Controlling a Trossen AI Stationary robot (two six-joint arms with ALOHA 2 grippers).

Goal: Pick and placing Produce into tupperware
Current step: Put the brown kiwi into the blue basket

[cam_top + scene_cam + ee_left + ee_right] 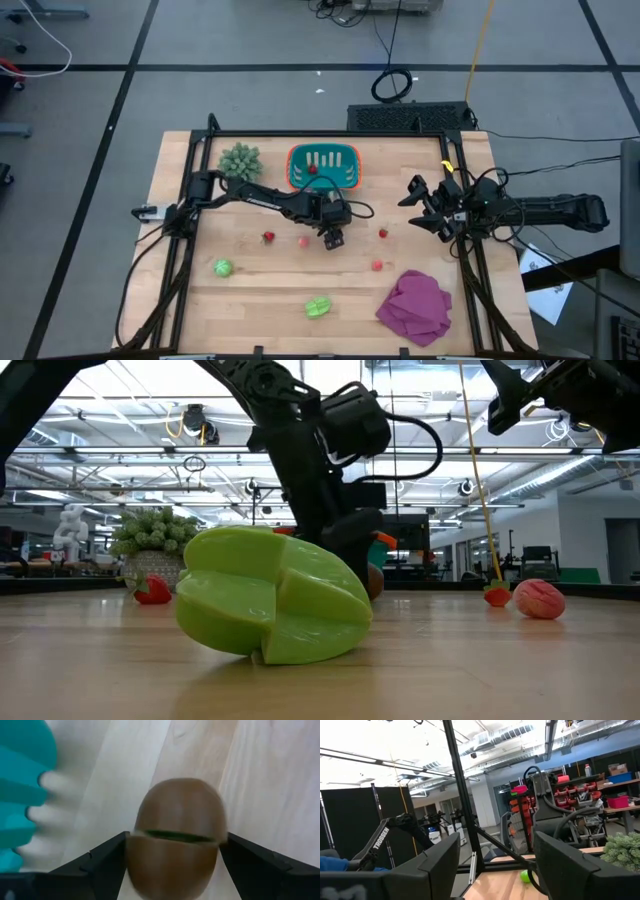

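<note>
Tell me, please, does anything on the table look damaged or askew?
The brown oval between the left gripper's fingers shows a dark seam across its middle, like two joined halves. The green star-shaped fruit lies tilted. Nothing looks spilled.

The brown oval (176, 845) is cut off at the frame's lower edge — the tupperware (20, 785) shows only a blurred corner.

We saw a spiky plant (240, 160) at the table's (250, 300) back left and a crumpled magenta cloth (416, 308) near the front right.
</note>
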